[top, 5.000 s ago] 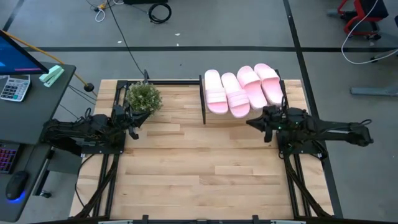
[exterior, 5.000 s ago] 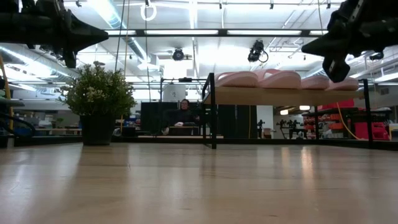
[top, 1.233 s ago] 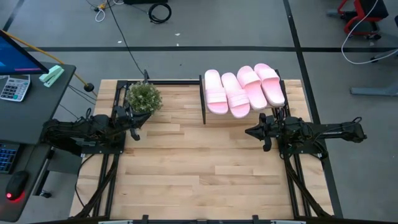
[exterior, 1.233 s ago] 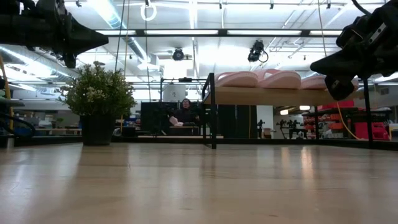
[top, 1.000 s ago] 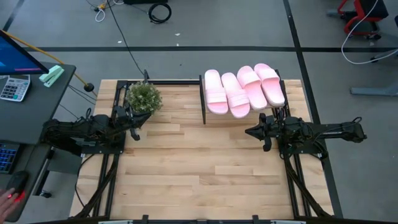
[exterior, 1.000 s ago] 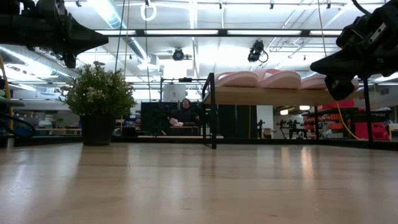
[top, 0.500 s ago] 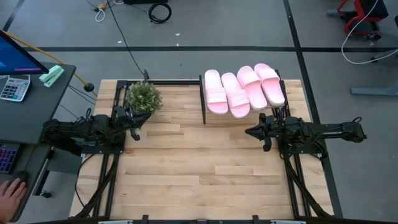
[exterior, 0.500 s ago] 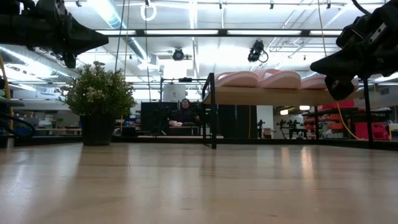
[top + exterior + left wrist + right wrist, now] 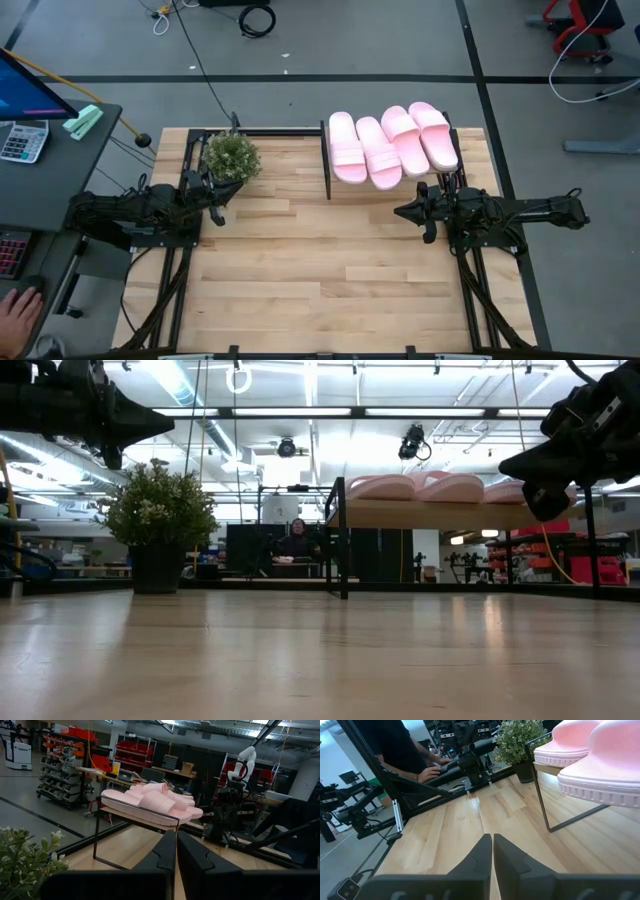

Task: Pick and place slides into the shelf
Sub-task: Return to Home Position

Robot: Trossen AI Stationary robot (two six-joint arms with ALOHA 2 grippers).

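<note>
- right gripper (image 9: 405, 212): its two dark fingers are pressed together with nothing between them; it hangs above the worktop (image 9: 320, 270) near the right edge, just in front of the shelf (image 9: 440, 515) and clear of it, which reads as a parked pose
- left gripper (image 9: 213, 192): fingers likewise closed on nothing, held above the left edge just beside the potted plant (image 9: 231, 155), out of the way
- the slides (image 9: 392, 145): all four lie soles down on the shelf, packed side by side so the row fits the board; the right-hand pair sits slightly skewed
- they look like matte pale pink foam, rounded, with one wide strap each and a ribbed sole edge
- the shelf is a light-wood board raised on thin black metal uprights, at the worktop's far edge toward the right corner
- the worktop is smooth pale planks; judging by this, nothing is left to place
</note>
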